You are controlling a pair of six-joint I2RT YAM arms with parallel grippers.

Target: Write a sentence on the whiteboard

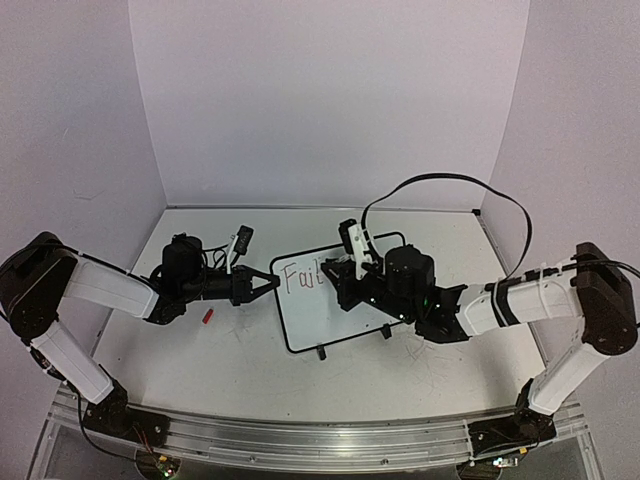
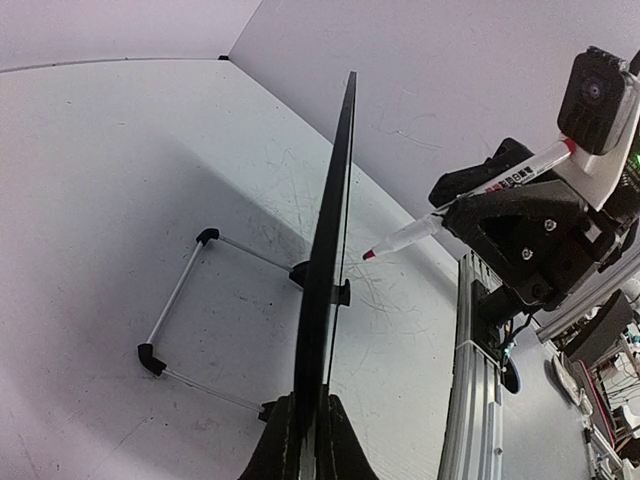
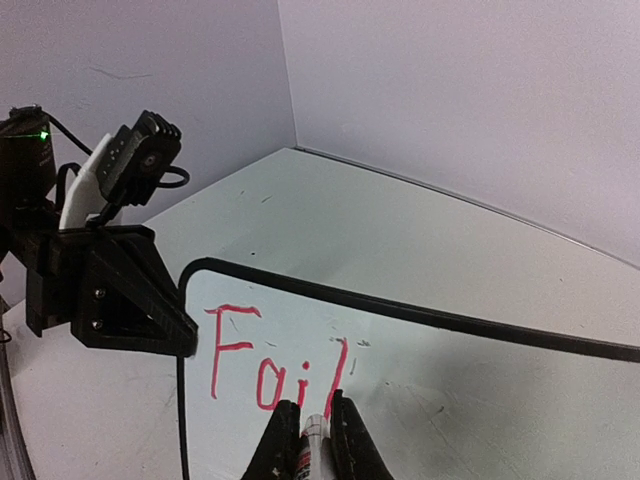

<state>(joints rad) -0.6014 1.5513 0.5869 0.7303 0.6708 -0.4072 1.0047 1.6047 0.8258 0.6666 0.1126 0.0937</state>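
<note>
1. Whiteboard [image 1: 340,310] sat mid-desk between the two arms, propped at a tilt, its long side running left to right.
2. Board looked small and rectangular: white face, thin black frame, rounded corners. Two small black feet showed at its near edge in the top view.
3. Red lettering [image 3: 268,365] read "Fail" in the upper left part of the face. The rest of the face was unwritten, with a few faint scuffs.
4. Left wrist view caught the board edge-on, as a thin dark line. A wire stand [image 2: 178,296] with black corner pieces lay on the desk [image 1: 230,370] on the back side.
5. Left claw [image 1: 270,284] was clenched on the board's left edge, one finger on each face.
6. Right claw [image 1: 335,275] was grasping a marker [image 2: 450,210], which had a white barrel with printed text and a red tip.
7. Marker tip pointed at the written face, just past the "l". Left wrist view showed a thin gap between tip and board, while the right wrist view could not settle whether they touched.
8. Right claw hovered over the board's upper middle, its wrist camera sticking up above it.
9. Small red piece [image 1: 208,315] lay on the desk left of the board, below the left arm and apart from both.
10. Desk surface was pale grey and scratched.
</note>
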